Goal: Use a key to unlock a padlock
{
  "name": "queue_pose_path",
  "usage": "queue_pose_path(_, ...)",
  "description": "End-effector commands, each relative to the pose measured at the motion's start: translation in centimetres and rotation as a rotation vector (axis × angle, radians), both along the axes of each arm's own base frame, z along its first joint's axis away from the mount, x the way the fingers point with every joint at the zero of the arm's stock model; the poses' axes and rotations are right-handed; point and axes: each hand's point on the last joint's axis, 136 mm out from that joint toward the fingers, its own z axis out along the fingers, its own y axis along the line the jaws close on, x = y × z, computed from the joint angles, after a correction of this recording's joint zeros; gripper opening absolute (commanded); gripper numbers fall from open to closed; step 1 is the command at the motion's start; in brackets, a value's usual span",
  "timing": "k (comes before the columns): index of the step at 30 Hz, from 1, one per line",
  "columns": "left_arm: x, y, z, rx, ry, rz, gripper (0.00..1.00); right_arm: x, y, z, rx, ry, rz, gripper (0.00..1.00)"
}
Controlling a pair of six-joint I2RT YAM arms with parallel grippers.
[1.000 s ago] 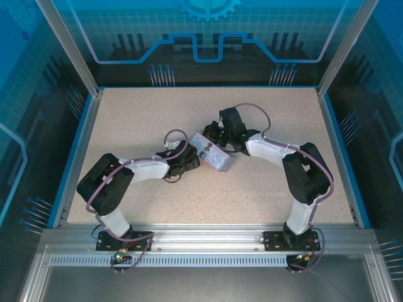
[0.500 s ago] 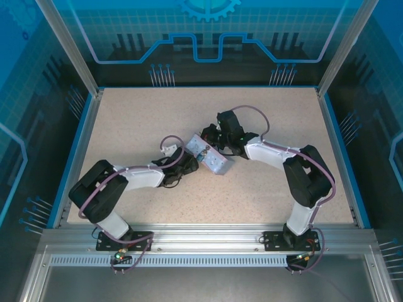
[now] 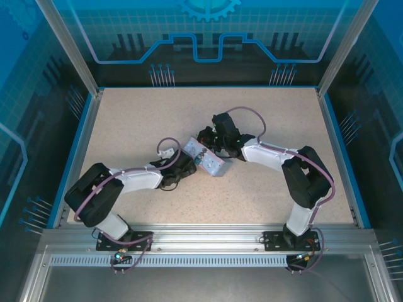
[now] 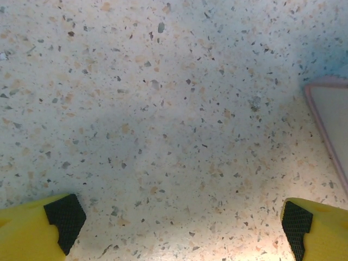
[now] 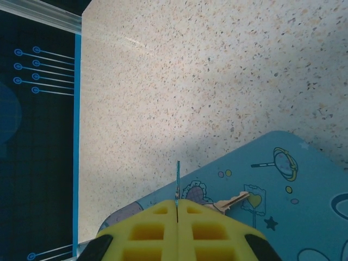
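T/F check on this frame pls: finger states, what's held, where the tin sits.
1. Left fingers are open over bare table, with the tin at the right edge of the wrist view. True.
2. The left fingers grip something. False: nothing lies between them.
3. Right fingers are shut on a thin blade, apparently the key edge-on. True.
4. The tin sits at the table's far-left corner. False: it lies near mid-table, between the two arms.
5. The tin's lid is plain red. False: it is pale blue with cartoon prints.
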Motion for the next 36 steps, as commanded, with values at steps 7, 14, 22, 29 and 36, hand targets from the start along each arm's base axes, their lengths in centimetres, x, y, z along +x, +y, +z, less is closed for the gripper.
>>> queue_pose_path(7, -3.1, -3.6, -6.6, -0.018, 0.339, -0.086, 0.99, -3.4, 3.8, -0.7, -0.023, 0.105, 0.176, 0.00)
queue_pose_path(14, 2.4, -6.8, -7.4, -0.058, 0.293, -0.102, 0.99, -1.7, 3.7, -3.1, -0.065, 0.136, 0.143, 0.00)
queue_pose_path(22, 1.8, -6.3, -7.8, -0.145, 0.336, -0.100, 0.99, 1.1, 2.0, -4.5, -0.065, 0.141, 0.051, 0.00)
queue_pose_path(29, -2.3, -6.7, -7.7, -0.242, 0.441, -0.133, 0.99, 1.4, 1.7, -5.7, -0.086, 0.154, 0.046, 0.00)
queue_pose_path(36, -4.9, -6.8, -8.0, -0.268, 0.509, -0.154, 0.99, 1.0, 1.4, -6.4, -0.075, 0.159, 0.034, 0.00)
